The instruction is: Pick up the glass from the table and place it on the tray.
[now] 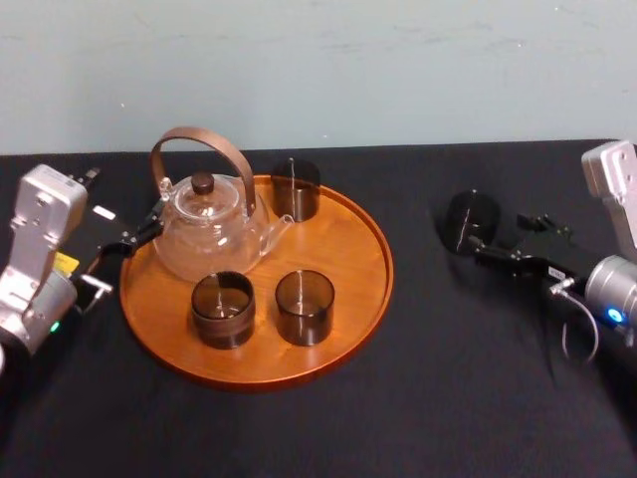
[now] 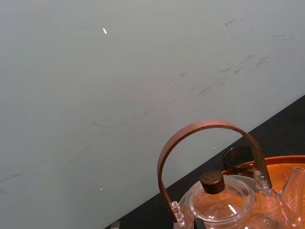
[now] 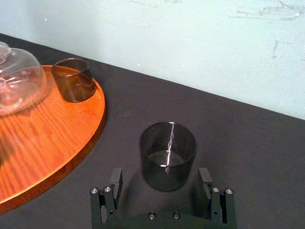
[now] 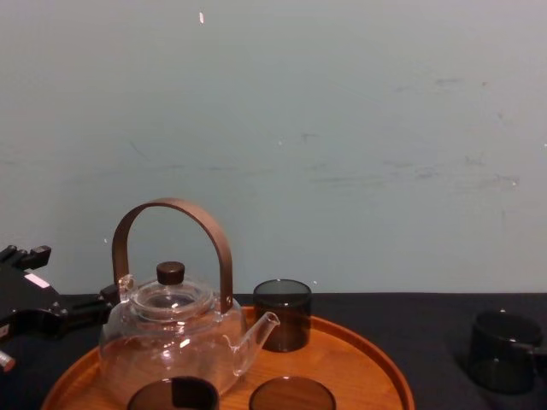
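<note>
A dark smoked glass (image 1: 470, 219) stands upright on the black table (image 1: 448, 378), right of the round orange-brown tray (image 1: 358, 239). My right gripper (image 1: 475, 237) is open and low at the table, with one finger on each side of the glass. In the right wrist view the glass (image 3: 167, 155) sits between the two black fingers (image 3: 114, 183) with a small gap on either side. From the chest, the glass (image 4: 502, 350) shows at the far right of the table. My left gripper (image 1: 137, 235) rests beside the tray's left rim.
On the tray stand a clear glass teapot (image 1: 204, 224) with a brown arched handle and three more dark glasses: one at the back (image 1: 296, 189) and two at the front (image 1: 223, 309), (image 1: 305, 306). The tray's right edge is bare wood. A pale wall runs behind the table.
</note>
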